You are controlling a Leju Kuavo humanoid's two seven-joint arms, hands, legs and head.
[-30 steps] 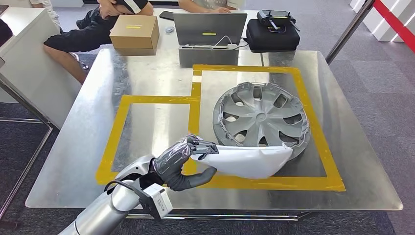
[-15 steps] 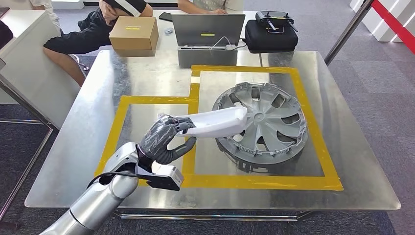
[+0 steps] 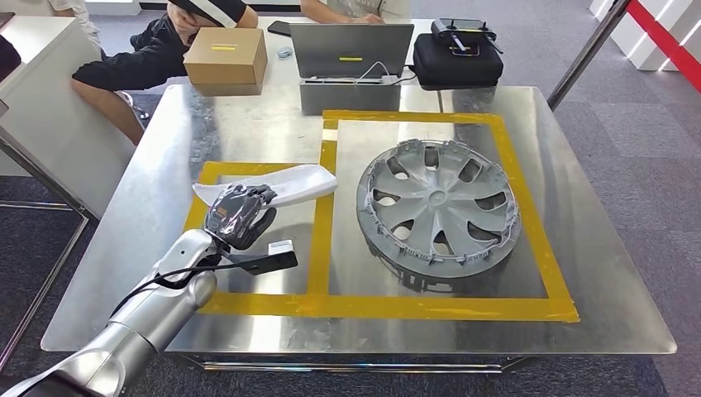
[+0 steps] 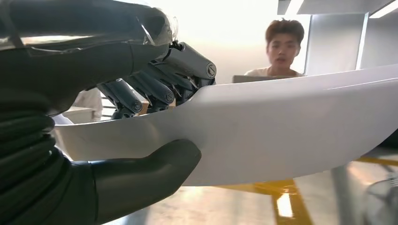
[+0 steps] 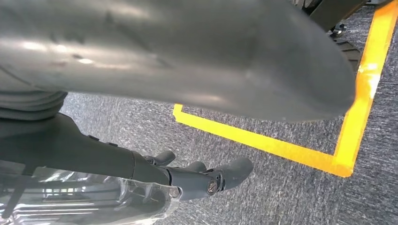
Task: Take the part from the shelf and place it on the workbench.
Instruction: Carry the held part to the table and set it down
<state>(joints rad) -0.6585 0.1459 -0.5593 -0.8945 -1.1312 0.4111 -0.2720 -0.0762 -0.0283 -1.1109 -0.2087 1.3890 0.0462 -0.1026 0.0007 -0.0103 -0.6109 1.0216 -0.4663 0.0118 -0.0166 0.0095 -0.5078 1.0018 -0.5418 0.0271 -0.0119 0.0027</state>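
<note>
The left hand (image 3: 238,213) grips the white part (image 3: 285,184), thumb under it and fingers (image 4: 159,84) curled over its upper edge. The part is a long curved white panel, held above the workbench (image 3: 595,273) to the left of the hubcap (image 3: 438,207) and apart from it. It hangs over the smaller yellow-taped rectangle (image 3: 198,217), its far tip reaching across the tape strip that separates that rectangle from the larger one around the hubcap. The hubcap lies flat inside the larger rectangle. Beyond the hubcap, past the workbench's far edge, stand a cardboard box (image 3: 226,58), a laptop (image 3: 351,50) and a black case (image 3: 459,59). The right hand (image 5: 197,180) hangs above grey carpet (image 5: 281,197) with its fingers apart, holding nothing.
</note>
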